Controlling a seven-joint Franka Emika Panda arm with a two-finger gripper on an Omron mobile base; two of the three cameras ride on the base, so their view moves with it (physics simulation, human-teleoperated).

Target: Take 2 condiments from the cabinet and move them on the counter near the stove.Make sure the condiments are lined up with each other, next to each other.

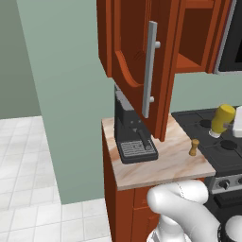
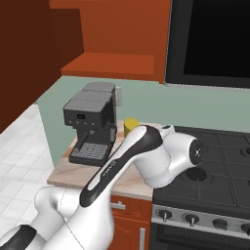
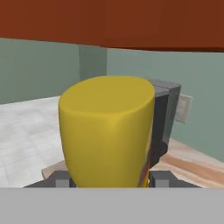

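The yellow bottle [image 1: 222, 117] hangs tilted over the left part of the black stove [image 1: 222, 151], pale end down. My gripper [image 1: 235, 124] is shut on it from the right. In the hand view the yellow bottle [image 3: 107, 131] sits between my gripper [image 3: 111, 178] fingertips [image 3: 61, 178]. A sliver of the yellow bottle [image 2: 130, 126] peeks out behind my arm. The small wooden shaker [image 1: 194, 147] stands upright on the counter [image 1: 160, 168] near the stove's edge, left of and below the bottle. The cabinet [image 1: 137, 42] above has its door swung open.
A black coffee machine [image 1: 130, 130] stands at the back left of the counter, under the open door with its silver handle [image 1: 150, 68]. A dark microwave [image 2: 210, 41] hangs above the stove [image 2: 215, 166]. The stove knobs [image 2: 190, 219] line its front.
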